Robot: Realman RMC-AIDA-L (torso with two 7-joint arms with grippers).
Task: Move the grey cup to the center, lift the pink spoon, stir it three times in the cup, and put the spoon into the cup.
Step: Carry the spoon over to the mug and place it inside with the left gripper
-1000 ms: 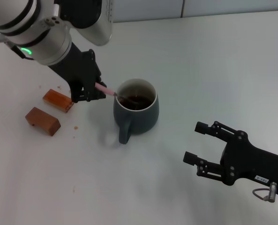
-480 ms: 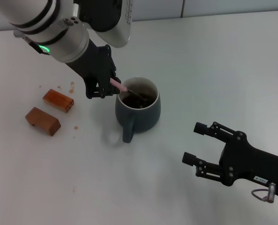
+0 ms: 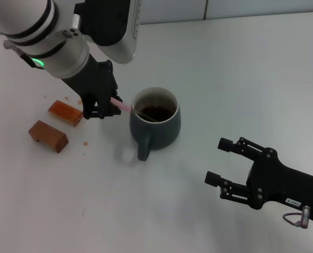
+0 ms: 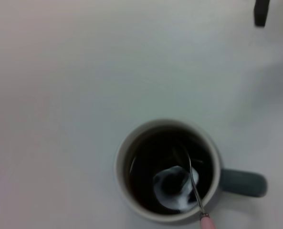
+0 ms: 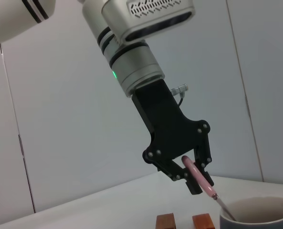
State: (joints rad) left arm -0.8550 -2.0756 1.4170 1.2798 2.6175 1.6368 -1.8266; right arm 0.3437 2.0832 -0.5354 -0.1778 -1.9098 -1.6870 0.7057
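The grey cup (image 3: 155, 121) stands upright near the middle of the table, handle toward me, with dark liquid inside; it also shows in the left wrist view (image 4: 167, 169) and the right wrist view (image 5: 258, 214). My left gripper (image 3: 107, 105) is just left of the cup's rim, shut on the pink spoon (image 3: 122, 104) by its handle. The spoon slants down over the rim, its metal bowl in the liquid (image 4: 193, 179). In the right wrist view the spoon (image 5: 198, 176) sits between the fingers. My right gripper (image 3: 223, 161) is open and empty at the front right.
Two brown rectangular blocks (image 3: 65, 112) (image 3: 48, 135) lie left of the cup, with small brown crumbs around them. The white table (image 3: 240, 79) stretches open to the right and back.
My left gripper moved right toward the cup, then back left, carrying the spoon's handle with it while the bowl stayed in the cup. The cup shifted slightly right. The right arm has not moved.
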